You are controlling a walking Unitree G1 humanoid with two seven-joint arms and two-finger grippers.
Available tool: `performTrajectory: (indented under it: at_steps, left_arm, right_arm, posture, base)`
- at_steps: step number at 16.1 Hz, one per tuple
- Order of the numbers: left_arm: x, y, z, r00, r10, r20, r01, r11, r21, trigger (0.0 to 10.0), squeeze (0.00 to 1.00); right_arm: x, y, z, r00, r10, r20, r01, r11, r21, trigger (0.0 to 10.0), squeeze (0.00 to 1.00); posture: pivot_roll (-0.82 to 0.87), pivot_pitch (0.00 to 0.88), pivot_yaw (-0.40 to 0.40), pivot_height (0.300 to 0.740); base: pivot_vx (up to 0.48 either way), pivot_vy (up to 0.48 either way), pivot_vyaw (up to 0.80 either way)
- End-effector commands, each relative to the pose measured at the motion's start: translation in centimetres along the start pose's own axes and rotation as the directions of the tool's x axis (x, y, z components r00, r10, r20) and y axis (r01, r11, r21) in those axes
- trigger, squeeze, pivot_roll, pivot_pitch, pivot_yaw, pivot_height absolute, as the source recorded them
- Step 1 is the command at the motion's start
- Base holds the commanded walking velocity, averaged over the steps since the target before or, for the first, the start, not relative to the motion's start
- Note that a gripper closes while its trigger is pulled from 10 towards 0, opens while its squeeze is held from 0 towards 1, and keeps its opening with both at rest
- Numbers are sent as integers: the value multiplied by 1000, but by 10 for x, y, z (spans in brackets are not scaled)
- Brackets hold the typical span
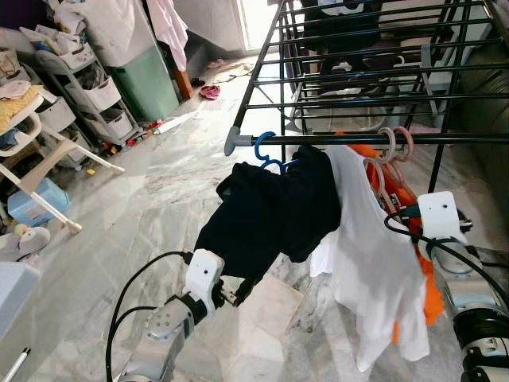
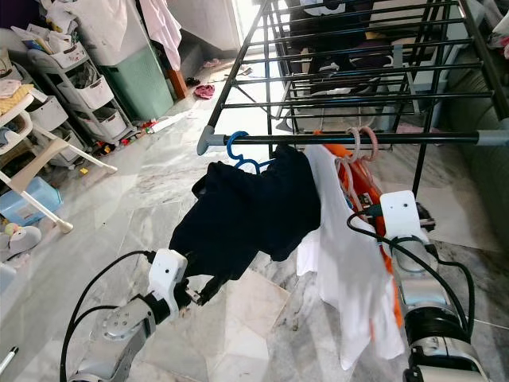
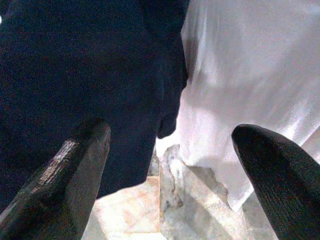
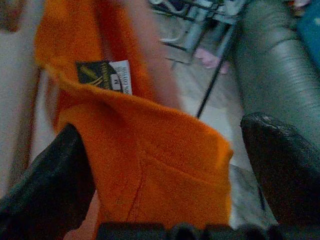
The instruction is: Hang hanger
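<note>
The left gripper (image 3: pixel 170 165) has its jaws wide apart and holds nothing; the dark garment (image 1: pixel 270 211) hangs just in front of them, nearer to one finger. This garment hangs on a blue hanger (image 1: pixel 266 151), which is hooked over the rail (image 1: pixel 358 139) of the drying rack. The right gripper (image 4: pixel 165 170) is also wide open, and the orange shirt (image 4: pixel 150 165) lies between its fingers. A white shirt (image 1: pixel 374 263) hangs between the two garments.

Grey marble floor (image 1: pixel 159 191), white drawer shelves (image 1: pixel 87 91) and green cabinet (image 1: pixel 147 79) at left, daylight beyond.
</note>
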State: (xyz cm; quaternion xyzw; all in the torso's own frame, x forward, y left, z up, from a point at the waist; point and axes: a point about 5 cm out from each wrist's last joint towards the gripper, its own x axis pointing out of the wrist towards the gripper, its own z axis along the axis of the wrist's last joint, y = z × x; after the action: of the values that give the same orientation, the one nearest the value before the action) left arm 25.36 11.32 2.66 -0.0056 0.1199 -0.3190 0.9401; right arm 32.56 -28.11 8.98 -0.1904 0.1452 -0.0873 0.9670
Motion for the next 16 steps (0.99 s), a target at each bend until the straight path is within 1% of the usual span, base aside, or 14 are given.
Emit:
performTrajectory:
  at_steps: [1,2,3,4,5,6,7,8,9,12,13,14,16]
  left_arm:
    - [-6,7,-4,1000,17,-17,-17,1000,15,10000,0]
    - [-6,7,-4,1000,17,-17,-17,1000,15,10000,0]
    - [-7,8,-6,1000,14,-21,-14,1000,17,10000,0]
    - [-6,8,-7,1000,9,-26,-9,1000,21,10000,0]
    - [-6,8,-8,1000,8,-29,-8,1000,23,10000,0]
    - [-4,9,-10,999,9,-34,-8,1000,25,10000,0]
    - [-4,9,-11,999,9,-36,-8,1000,25,10000,0]
    - [-4,9,-12,999,8,-41,-7,1000,30,10000,0]
    - [-4,9,-13,999,8,-42,-6,999,32,10000,0]
    - [-5,8,-17,999,10,-51,-8,999,36,10000,0]
    - [-5,8,-18,999,9,-52,-7,999,38,10000,0]
    - [-5,8,-18,999,9,-53,-7,999,39,10000,0]
    - [-4,8,-20,998,7,-54,-4,999,46,10000,0]
  right_arm:
    - [3,8,8,998,54,31,-54,999,0,510,0]
    - [3,8,8,998,54,31,-54,999,0,510,0]
    - [4,10,11,993,113,45,-113,994,-2,0,0]
    - [6,8,15,988,147,48,-146,989,-12,0,0]
    - [7,5,17,988,146,47,-145,989,-20,0,0]
    - [9,0,21,989,140,45,-138,990,-33,4784,0]
    - [11,-2,24,989,137,48,-135,990,-41,10000,0]
    - [13,-4,31,988,144,62,-142,989,-38,10000,0]
    - [14,-3,33,985,155,69,-153,988,-35,10000,0]
    - [15,-1,34,983,170,71,-168,985,-30,10000,0]
    - [15,0,33,983,172,65,-171,985,-29,1843,0]
    - [16,1,34,982,175,65,-174,984,-27,0,0]
    - [17,0,35,985,161,55,-161,987,-17,0,0]
  posture:
    - [-238,10,195,740]
    - [-238,10,195,740]
    - [-243,11,200,740]
    - [-244,12,204,740]
    - [-246,11,204,740]
    - [-249,12,205,740]
    - [-248,11,205,740]
    - [-246,12,205,740]
    - [-242,12,202,740]
    - [-238,12,198,740]
    - [-238,11,198,740]
    - [-239,10,198,740]
    - [-239,7,200,740]
  base:
    - [0,0,0]
    - [0,0,0]
    - [0,0,0]
    - [0,0,0]
    - [0,0,0]
    - [0,0,0]
    - [0,0,0]
    - [0,0,0]
    - [0,0,0]
    - [0,0,0]
    - [0,0,0]
    - [0,0,0]
    - [0,0,0]
